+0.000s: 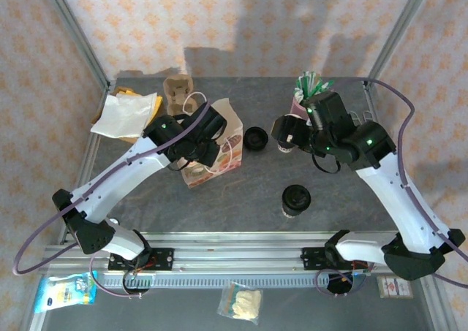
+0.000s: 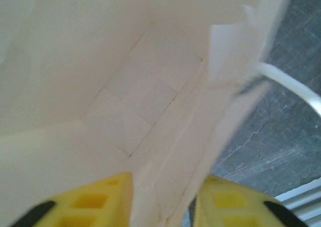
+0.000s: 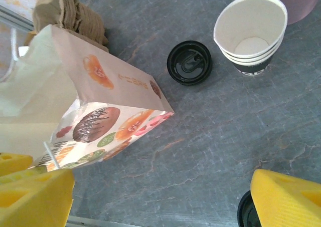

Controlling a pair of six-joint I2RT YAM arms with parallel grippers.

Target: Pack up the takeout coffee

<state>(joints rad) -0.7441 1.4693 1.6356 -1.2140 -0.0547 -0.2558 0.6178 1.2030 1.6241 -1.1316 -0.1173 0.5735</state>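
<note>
My left gripper straddles the edge of the paper bag; I can't tell if it's clenched. My right gripper hangs released, with the coffee cup on its near side.

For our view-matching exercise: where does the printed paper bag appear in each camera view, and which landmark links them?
Top external: printed paper bag left of centre, partly under the left arm.
Left wrist: its pale inside spans most of the frame, one wall between the left fingers.
Right wrist: left half, doughnut print showing.
Landmark: loose black lid, just right of the bag, top and right wrist views.
</note>
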